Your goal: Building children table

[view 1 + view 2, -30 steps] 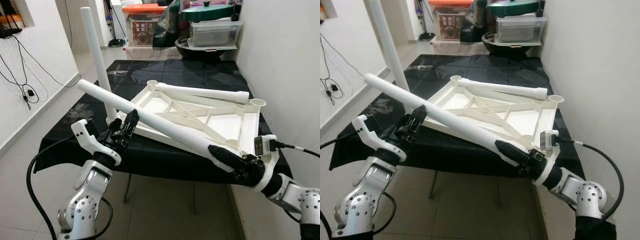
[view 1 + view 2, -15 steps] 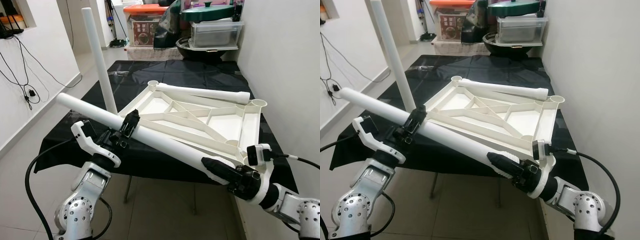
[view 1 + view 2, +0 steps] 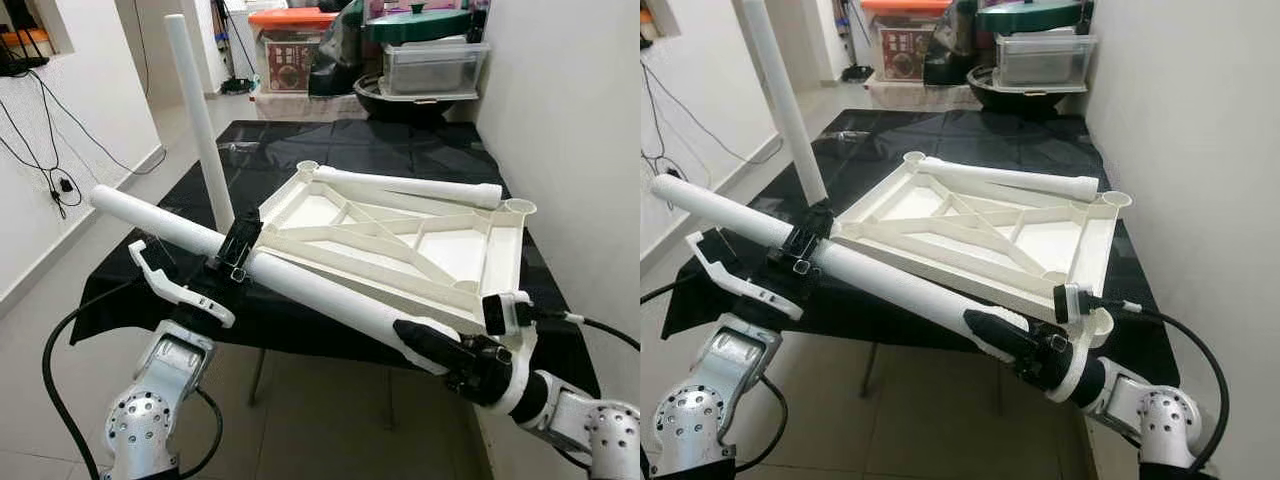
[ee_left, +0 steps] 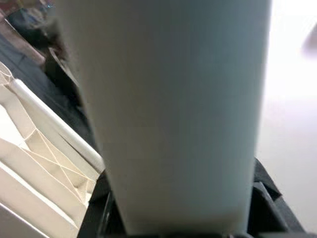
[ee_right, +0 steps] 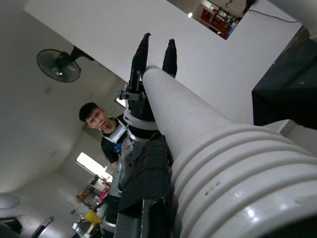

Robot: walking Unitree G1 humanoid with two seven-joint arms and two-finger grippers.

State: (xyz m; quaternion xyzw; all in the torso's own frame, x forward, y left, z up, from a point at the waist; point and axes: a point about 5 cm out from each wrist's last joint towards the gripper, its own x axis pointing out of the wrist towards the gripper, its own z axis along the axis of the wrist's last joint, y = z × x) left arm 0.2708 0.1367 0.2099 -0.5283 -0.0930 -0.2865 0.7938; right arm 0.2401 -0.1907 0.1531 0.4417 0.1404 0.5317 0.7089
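Further out toward nine o'clock goes the long white table leg (image 3: 300,285) compared with a second ago, its free end now well past the bench edge, and both arms have shifted with it. It's a smooth, round plastic tube, slanting from the upper left down toward four o'clock. The right gripper (image 3: 430,345) is clamped on the leg's ribbed, threaded end, black fingers wrapped along the ridges; the right wrist view looks straight up that ribbing. The left gripper (image 3: 238,247) is closed around the tube part-way along, black fingers pinching either side, and the left wrist view has the pale cylinder (image 4: 168,114) pressed right against the lens.

Behind the leg, at twelve o'clock, the upturned tabletop (image 3: 400,245) lies on the bench (image 3: 330,150), which is draped in a glossy black cloth. That tabletop is moulded white plastic, rectangular, with a raised rim, criss-cross stiffening ribs and round sockets at the corners (image 3: 518,207). One leg (image 3: 200,120) stands upright in the corner socket at ten o'clock. Another leg (image 3: 410,186) lies flat across the far edge of the tabletop, touching it.

Beyond the bench, clear plastic storage boxes (image 3: 430,65) sit stacked, one with an orange lid (image 3: 290,18). In the right wrist view a person (image 5: 106,126) stands below a wall fan (image 5: 59,64).
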